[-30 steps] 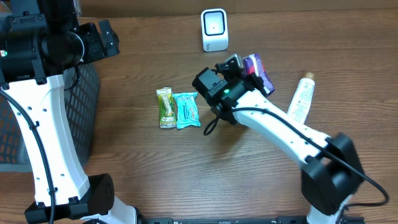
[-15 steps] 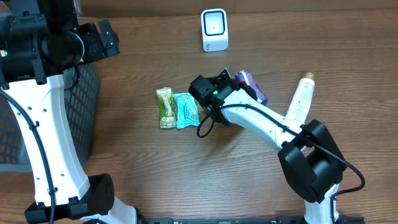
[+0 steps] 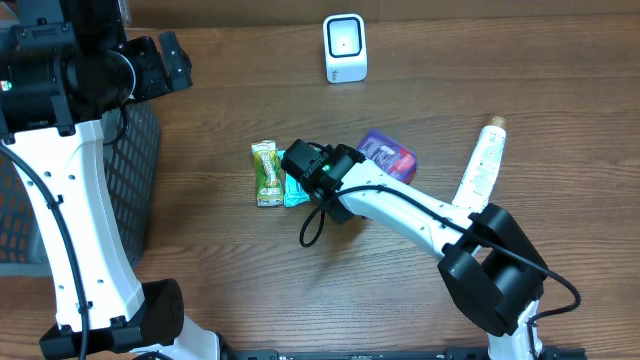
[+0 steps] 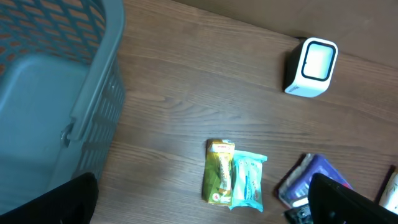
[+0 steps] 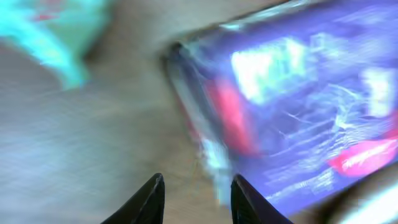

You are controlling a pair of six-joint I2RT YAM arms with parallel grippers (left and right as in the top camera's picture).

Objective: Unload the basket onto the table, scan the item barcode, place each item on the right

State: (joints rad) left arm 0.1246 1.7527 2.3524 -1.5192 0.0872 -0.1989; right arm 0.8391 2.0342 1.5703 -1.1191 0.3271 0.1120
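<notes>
Just ahead of the right claw (image 5: 196,186) lies the purple packet (image 5: 292,93)

**Brown Wood Bench Under Soft, Even Light**

A bench (image 3: 220,270) of brown wood with long, fine grain filled nearly all of the overhead view and lay directly beneath the right pincer (image 5: 194,198). Close under that pincer the wood showed only as a blurred grey-brown surface. Beyond the pincer, along the bench's far side, ran a paler tan strip; whether it was an edge or a wall could not be told. Well apart on the pincer's left stood a grey-blue latticed basket (image 4: 56,93), at the bench's margin. Light fell softly and evenly, leaving only faint shadows on the wood.
</notes>
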